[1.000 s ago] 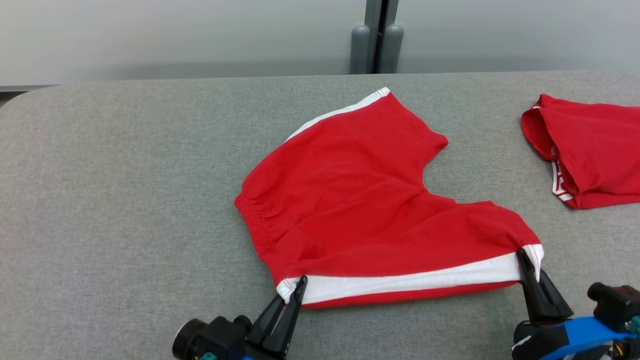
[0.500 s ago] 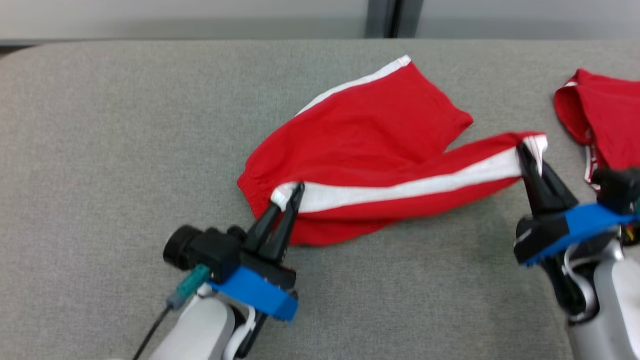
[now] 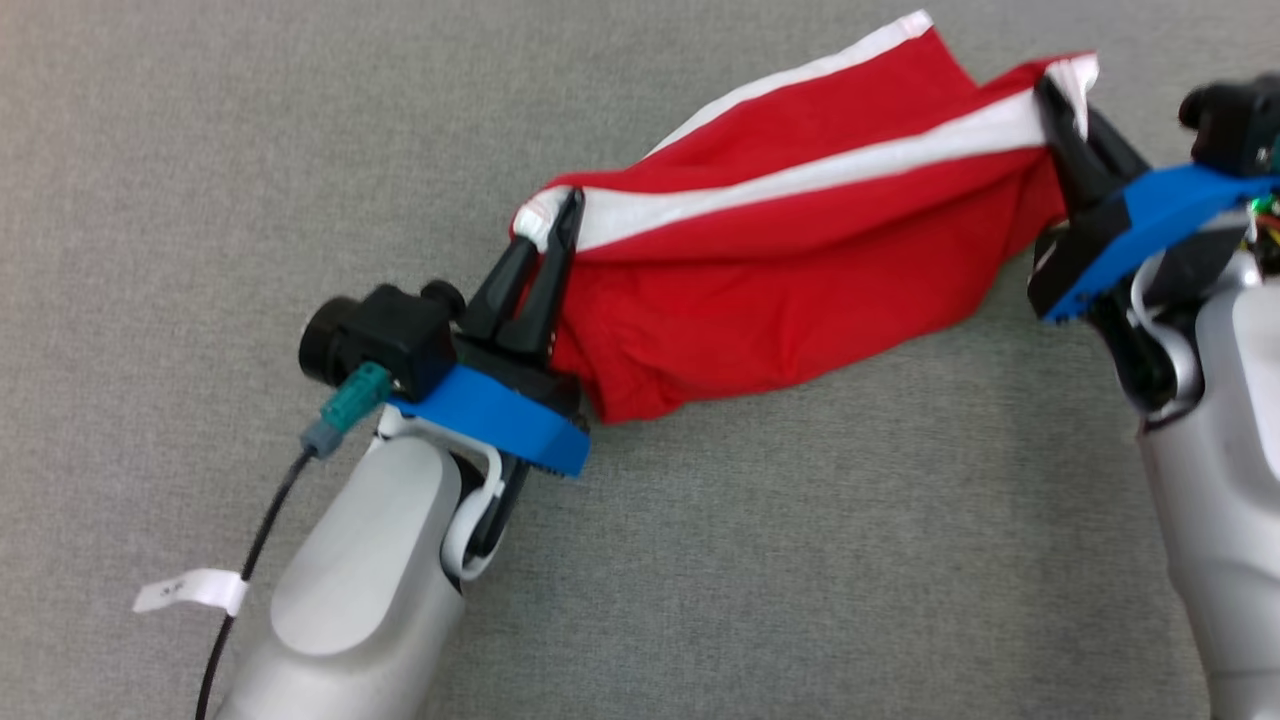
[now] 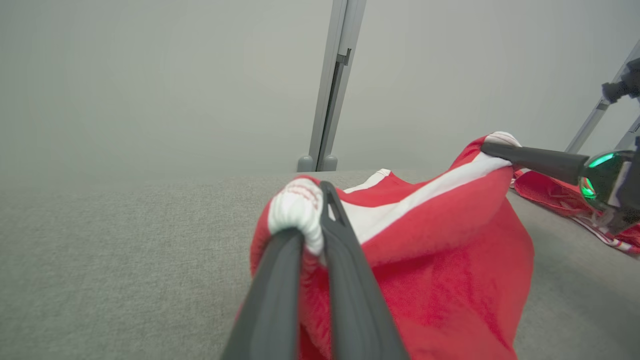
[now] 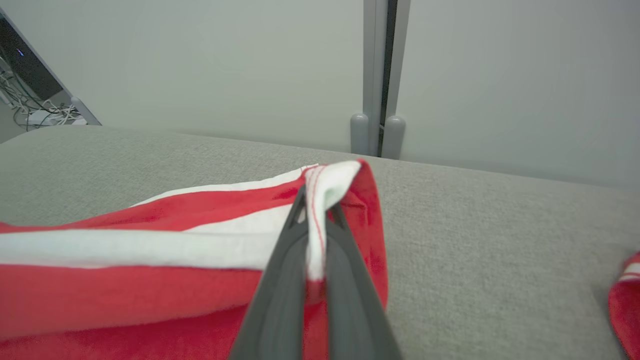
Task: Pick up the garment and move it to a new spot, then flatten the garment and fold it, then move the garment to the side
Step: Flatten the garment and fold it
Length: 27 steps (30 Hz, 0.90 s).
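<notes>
Red shorts (image 3: 780, 270) with a white side stripe hang just above the grey fabric table (image 3: 800, 560). My left gripper (image 3: 560, 215) pinches one end of the striped edge and my right gripper (image 3: 1050, 95) pinches the other. I judge this the fold: next I lay that edge on the half resting on the table, corners matched.

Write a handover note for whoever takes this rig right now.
Left end effector: shut on the red shorts, at one end of the white stripe.
Right end effector: shut on the stripe's other end.
Shorts: striped edge raised, the rest drooping onto the grey table.
Done: both corners gripped.
Left: probably lay the fold, release, move aside.
</notes>
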Motion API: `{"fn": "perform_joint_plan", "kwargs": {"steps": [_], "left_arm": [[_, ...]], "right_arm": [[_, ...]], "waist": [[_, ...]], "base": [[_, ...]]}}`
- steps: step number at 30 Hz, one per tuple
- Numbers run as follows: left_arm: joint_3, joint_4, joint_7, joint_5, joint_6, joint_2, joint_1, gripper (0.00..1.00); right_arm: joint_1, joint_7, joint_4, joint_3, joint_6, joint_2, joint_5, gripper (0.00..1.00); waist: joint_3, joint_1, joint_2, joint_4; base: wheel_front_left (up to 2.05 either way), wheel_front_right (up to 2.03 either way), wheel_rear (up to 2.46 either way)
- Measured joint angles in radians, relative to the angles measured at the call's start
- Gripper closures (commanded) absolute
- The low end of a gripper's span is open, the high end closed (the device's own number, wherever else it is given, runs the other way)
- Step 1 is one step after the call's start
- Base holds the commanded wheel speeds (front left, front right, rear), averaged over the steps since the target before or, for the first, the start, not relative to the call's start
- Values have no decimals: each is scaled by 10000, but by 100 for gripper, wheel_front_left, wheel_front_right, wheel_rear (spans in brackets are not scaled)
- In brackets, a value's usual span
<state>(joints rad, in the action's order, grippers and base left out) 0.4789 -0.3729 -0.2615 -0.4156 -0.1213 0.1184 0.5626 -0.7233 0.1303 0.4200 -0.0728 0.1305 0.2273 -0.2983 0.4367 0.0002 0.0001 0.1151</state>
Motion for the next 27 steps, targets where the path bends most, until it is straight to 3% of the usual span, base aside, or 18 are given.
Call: {"fn": "perform_joint_plan", "kwargs": {"steps": [11, 12, 13, 14, 15, 16, 27], "left_arm": [[-385, -823, -2, 21, -46, -410, 1078, 100], [-403, -880, -2, 23, -56, -453, 1127, 100], [-420, -951, -2, 23, -79, -495, 1165, 100], [-426, -1032, -2, 23, -79, -529, 1183, 81], [-426, -1104, -2, 23, -79, -543, 1183, 9], [-424, -1152, -2, 35, -79, -560, 1185, 0], [-755, -848, -2, 474, -81, -621, 279, 0]], "right_arm": [[-2566, 6, 2548, -382, 0, -82, 366, 100], [-2707, -65, 2746, -424, 0, -115, 364, 56], [-2816, -209, 2905, -443, 0, -157, 364, 5], [-2928, -309, 3112, -477, 0, -182, 364, 0], [-3013, -395, 3275, -525, 0, -194, 364, 0], [-3060, -495, 3432, -573, 0, -194, 360, 0], [-2685, -1603, 3860, -1582, 0, 523, -221, 0]], "waist": [[909, 0, 0, 537], [952, 0, 0, 571], [985, 0, 0, 596], [1007, 0, 0, 612], [1012, 0, 0, 615], [1006, 0, 0, 612], [510, -2, 0, 480]], "base": [[0, 0, 0], [0, 0, 0], [0, 0, 0], [0, 0, 0], [0, 0, 0], [0, 0, 0], [0, 0, 0]]}}
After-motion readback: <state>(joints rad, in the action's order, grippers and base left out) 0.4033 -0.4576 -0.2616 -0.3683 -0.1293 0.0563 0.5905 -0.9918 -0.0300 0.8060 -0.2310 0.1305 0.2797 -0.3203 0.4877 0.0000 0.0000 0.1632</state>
